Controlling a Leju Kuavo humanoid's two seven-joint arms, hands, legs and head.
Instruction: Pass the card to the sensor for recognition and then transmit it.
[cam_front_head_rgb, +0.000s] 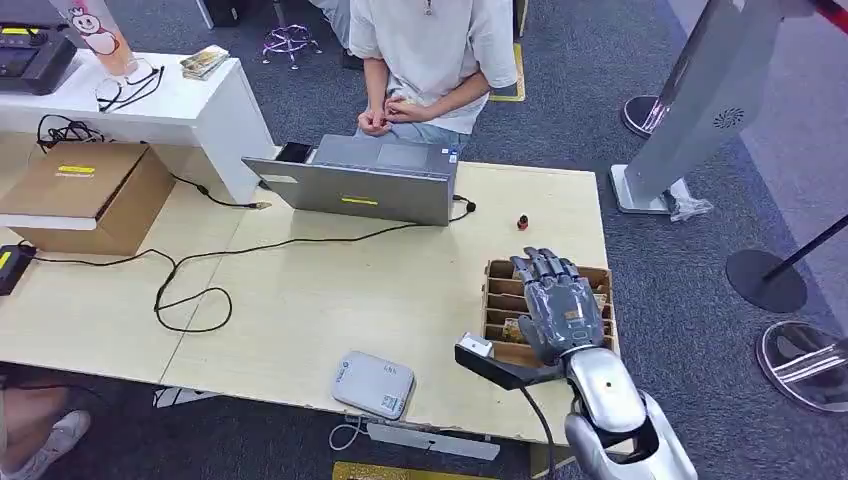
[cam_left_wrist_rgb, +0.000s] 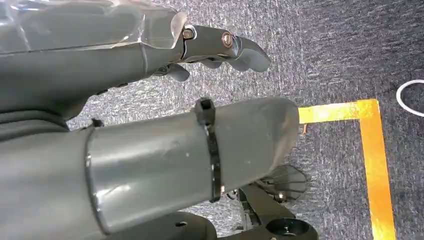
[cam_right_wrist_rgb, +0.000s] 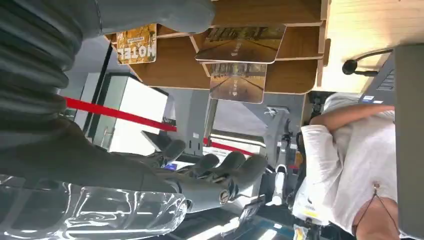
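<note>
**Right hand spread over the card rack, left hand hanging above the carpet**

You have a pale wooden desk (cam_front_head_rgb: 330, 290) across the head view, with a person in a white shirt (cam_front_head_rgb: 435, 45) seated at its far edge behind a grey laptop (cam_front_head_rgb: 355, 180). A cardboard box (cam_front_head_rgb: 85, 190) sits at the desk's left end, and a black cable (cam_front_head_rgb: 190, 285) loops across the top from that side toward the laptop.

Your right hand (cam_front_head_rgb: 560, 300) hovers over the wooden card rack (cam_front_head_rgb: 500, 290) near the desk's right edge, fingers extended and apart, gripping nothing. From the right wrist view, the same hand (cam_right_wrist_rgb: 210, 175) shows its fingers spread in open air, clear of the rack's slots (cam_right_wrist_rgb: 280, 55).

Your left hand (cam_left_wrist_rgb: 150, 50) hangs over grey carpet (cam_left_wrist_rgb: 340, 55) marked with a yellow tape line (cam_left_wrist_rgb: 375, 165); its fingers are loosely extended and hold nothing.

The grey card sensor (cam_front_head_rgb: 373, 384) lies flat near the desk's front edge, well apart from the rack on the left.

The cards stay in the rack: one (cam_right_wrist_rgb: 242, 44) lies tilted across a slot, another (cam_right_wrist_rgb: 237, 82) stands just beside it, and a third marked "HOTEL" (cam_right_wrist_rgb: 136, 44) sits in a separate compartment.

A small red-capped bottle (cam_front_head_rgb: 522, 221) stands between laptop and rack.
</note>
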